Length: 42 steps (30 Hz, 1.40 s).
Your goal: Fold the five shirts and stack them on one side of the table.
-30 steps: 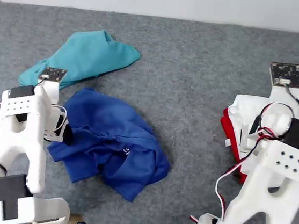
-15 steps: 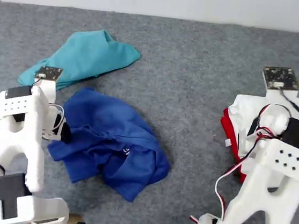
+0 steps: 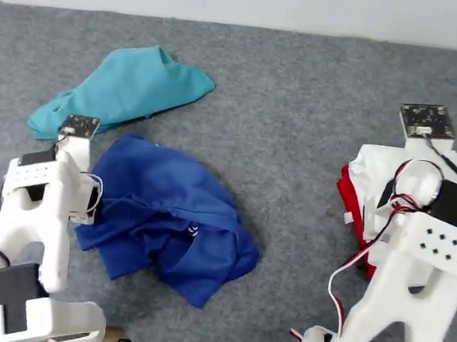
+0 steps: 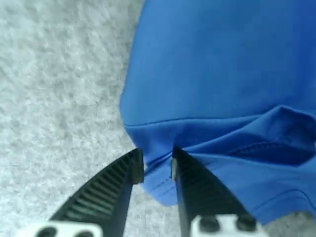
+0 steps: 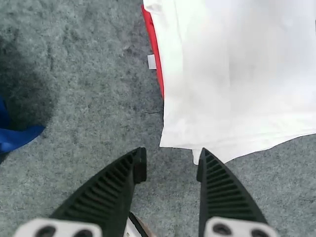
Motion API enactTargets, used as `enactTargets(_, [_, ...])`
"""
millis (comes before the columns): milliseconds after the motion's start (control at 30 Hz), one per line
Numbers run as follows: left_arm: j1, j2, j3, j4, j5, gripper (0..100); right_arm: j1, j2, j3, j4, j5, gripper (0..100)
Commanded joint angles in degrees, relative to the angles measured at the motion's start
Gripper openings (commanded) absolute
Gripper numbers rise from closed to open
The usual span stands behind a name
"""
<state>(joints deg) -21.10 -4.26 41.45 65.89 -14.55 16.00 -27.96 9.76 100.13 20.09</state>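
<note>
Table [image 3: 302, 105]: we saw a grey, carpet-like surface under everything.
Blue shirt [image 3: 175, 206]: it lay crumpled, and its long axis ran diagonally from the far left to the near right.
Teal shirt [image 3: 131, 86]: it lay just beyond the blue shirt, with its pointed end aimed far-right.
White shirt [image 5: 237, 74]: we found it well to the right of the blue shirt, lying on top of the red shirt [image 3: 348, 197].
Left gripper [image 4: 155, 165]: it sat at the blue shirt's left edge, with its jaws part open around the hem.
Right gripper [image 5: 168, 165]: it was well to the right of the blue shirt, with its jaws spread and holding nothing.

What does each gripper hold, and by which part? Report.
The left gripper holds nothing yet, its jaws part open around a folded hem edge of the blue shirt. The right gripper, jaws open near the white shirt, holds nothing.
</note>
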Motion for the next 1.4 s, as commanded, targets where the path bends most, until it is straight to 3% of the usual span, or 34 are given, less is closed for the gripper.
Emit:
enactTargets(0, [-0.26, -0.26, 0.13, -0.09, -0.53, 9, -0.57, -1.54, -0.18, 0.48, 0.53, 18.0])
enactTargets(233, [-0.26, -0.35, -13.93, 15.38, -0.53, 18, -0.57, -1.54, -0.18, 0.48, 0.53, 18.0])
enactTargets(400, [-0.35, -0.35, -16.31, 20.13, -0.62, 18, -0.57, -1.54, -0.18, 0.48, 0.53, 18.0])
enactTargets(567, [-0.44, -0.35, -9.27, 16.44, -3.52, 18, -0.57, -1.54, -0.18, 0.48, 0.53, 18.0])
enactTargets(933, [-0.53, -0.35, 1.45, -0.35, -4.04, 17, -0.57, -1.54, -0.18, 0.57, 0.53, 18.0])
enactTargets(1167, [-0.53, -0.26, 1.89, -0.88, -4.13, 1, -0.57, -1.54, -0.18, 0.57, 0.53, 18.0])
enactTargets(1367, [-0.18, -0.88, 0.04, 2.29, -3.87, 1, -0.57, -1.54, -0.18, 0.57, 0.53, 18.0])
